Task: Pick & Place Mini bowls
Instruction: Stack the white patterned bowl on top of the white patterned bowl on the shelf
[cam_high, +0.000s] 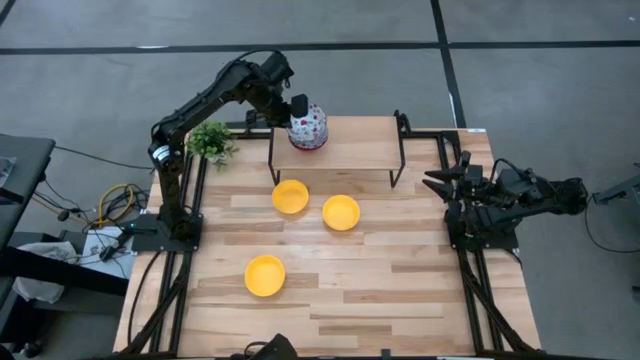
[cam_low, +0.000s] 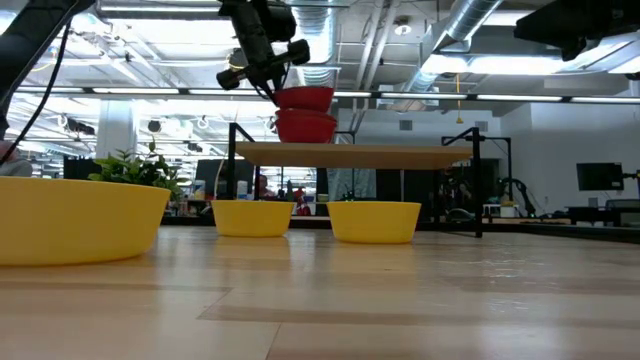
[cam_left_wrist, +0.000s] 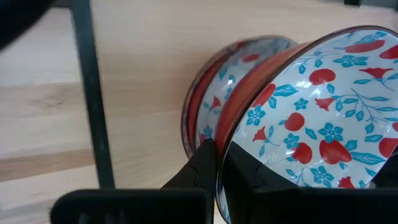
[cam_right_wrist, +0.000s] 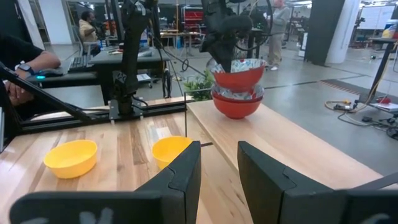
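The left gripper (cam_left_wrist: 216, 163), pinched shut on the rim of a white floral-patterned mini bowl (cam_high: 310, 122), holds it over the stacked floral bowl (cam_low: 305, 127) at the raised wooden shelf's (cam_high: 350, 155) left edge. Released tilted, it may slide off. The right gripper (cam_right_wrist: 217, 163) waits half-open, empty, just inside the tabletop's right edge.

Shelf (cam_high: 350, 150) right part bare, open from above; floral bowls (cam_high: 308, 128) crowd its left end. Underneath passage looks clear, probably.

The left arm reaches toward twelve o'clock, its left gripper (cam_high: 298, 112) clamped tight. The right gripper (cam_high: 437, 181), fingers parted, waits at three o'clock.
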